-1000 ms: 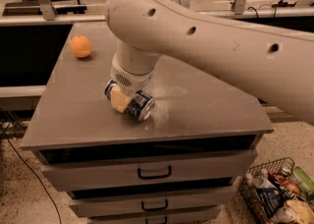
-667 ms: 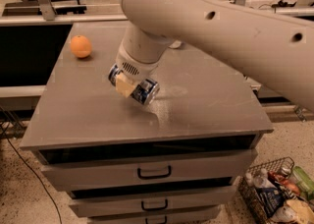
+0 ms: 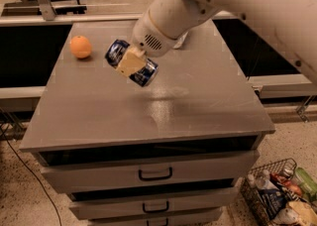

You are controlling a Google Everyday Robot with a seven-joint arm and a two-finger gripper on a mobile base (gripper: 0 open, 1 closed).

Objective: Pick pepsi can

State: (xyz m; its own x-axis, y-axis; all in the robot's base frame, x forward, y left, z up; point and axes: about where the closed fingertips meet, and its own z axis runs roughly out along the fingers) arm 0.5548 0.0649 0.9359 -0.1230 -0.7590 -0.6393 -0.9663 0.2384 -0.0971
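Observation:
The pepsi can (image 3: 145, 74), dark blue with white markings and silver ends, lies sideways in my gripper (image 3: 131, 63). The gripper is shut on the can and holds it in the air above the grey cabinet top (image 3: 198, 106), left of its middle. A tan finger pad (image 3: 130, 61) covers the middle of the can. My white arm comes in from the upper right.
An orange fruit (image 3: 80, 47) sits at the cabinet's far left. The cabinet has drawers (image 3: 155, 174) below its front edge. A wire basket of packets (image 3: 282, 195) stands on the floor at lower right. A clear plastic object (image 3: 181, 41) peeks out behind my arm.
The gripper has risen with the can, lifting it off the cabinet top and carrying it up.

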